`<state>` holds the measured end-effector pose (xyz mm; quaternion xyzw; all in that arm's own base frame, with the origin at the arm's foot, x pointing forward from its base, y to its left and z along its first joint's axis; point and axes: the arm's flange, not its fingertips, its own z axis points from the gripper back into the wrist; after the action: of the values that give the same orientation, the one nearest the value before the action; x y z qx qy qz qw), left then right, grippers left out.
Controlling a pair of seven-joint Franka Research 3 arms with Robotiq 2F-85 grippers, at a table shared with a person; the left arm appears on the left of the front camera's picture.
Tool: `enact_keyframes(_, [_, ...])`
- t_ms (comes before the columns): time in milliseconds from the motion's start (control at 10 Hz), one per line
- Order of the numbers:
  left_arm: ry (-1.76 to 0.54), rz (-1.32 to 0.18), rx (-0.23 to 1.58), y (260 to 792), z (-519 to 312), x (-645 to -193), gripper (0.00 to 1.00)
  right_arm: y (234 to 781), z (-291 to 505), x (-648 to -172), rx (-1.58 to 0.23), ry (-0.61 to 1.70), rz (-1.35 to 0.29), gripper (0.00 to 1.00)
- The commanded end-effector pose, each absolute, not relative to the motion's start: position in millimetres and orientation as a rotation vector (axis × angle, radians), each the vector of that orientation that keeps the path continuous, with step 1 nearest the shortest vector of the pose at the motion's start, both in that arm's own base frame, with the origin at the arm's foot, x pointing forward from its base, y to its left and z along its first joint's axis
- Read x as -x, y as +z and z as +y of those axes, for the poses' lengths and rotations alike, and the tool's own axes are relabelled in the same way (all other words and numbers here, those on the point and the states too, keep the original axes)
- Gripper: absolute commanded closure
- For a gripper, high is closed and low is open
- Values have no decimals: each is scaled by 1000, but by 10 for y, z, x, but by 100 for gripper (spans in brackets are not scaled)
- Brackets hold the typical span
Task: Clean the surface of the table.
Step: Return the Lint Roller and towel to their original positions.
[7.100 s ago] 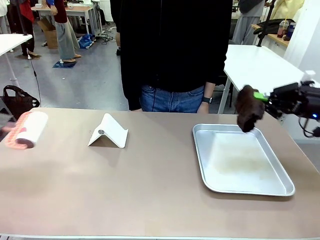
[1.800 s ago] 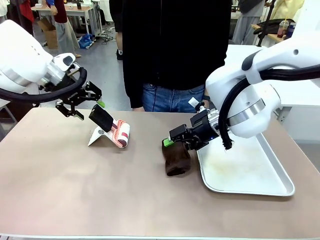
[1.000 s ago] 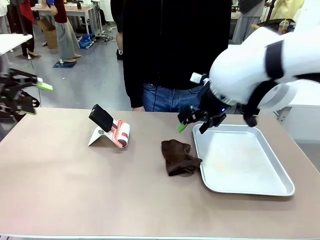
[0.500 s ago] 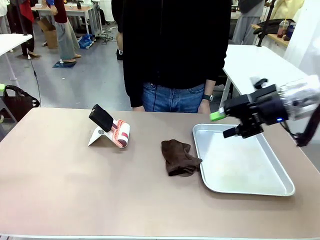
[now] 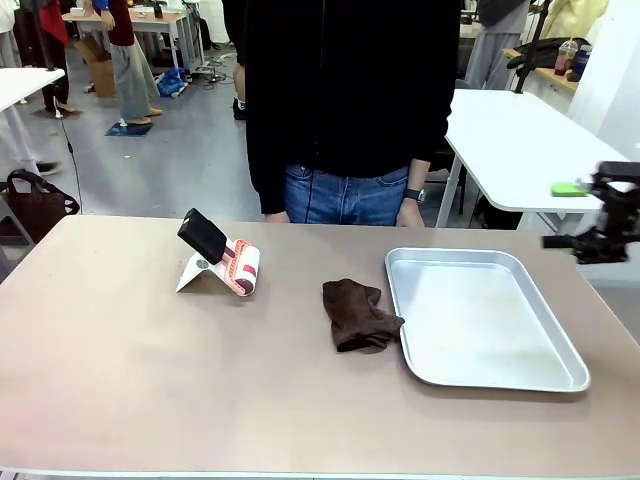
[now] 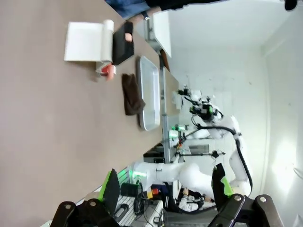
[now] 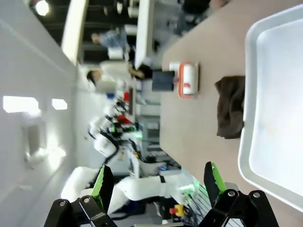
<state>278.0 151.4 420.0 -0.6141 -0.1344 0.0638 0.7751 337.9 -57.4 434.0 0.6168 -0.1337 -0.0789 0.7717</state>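
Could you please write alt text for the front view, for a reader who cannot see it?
A tan table holds a crumpled brown cloth beside a silver tray, with a lint roller leaning on a white stand to the left. A person in black stands behind, and the open right gripper hovers at the right edge.

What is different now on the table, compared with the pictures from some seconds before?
The right tool carried the brown cloth from over the tray to the table, let it go beside the tray and pulled back to the right edge, open. The left tool set the lint roller on the white stand and withdrew, open. Tray and stand stayed put.
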Motion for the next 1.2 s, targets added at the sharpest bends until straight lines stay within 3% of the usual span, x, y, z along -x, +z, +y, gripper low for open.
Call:
enact_keyframes(0, [109, -302, 1378, 4043, 1390, -2684, 0, 3648, -577, -2669, -1423, -173, -303, 0])
enact_keyframes(200, [110, -310, 1387, 4037, 1419, -2707, 0, 3544, -649, -2612, -1461, -186, -323, 0])
enact_keyframes(300, [112, -278, 1361, 4084, 1511, -2771, 0, 3958, -1037, -3251, -1425, -225, -309, 0])
enact_keyframes(1100, [112, -278, 1361, 4084, 1511, -2771, 0, 3958, -1037, -3251, -1425, -225, -309, 0])
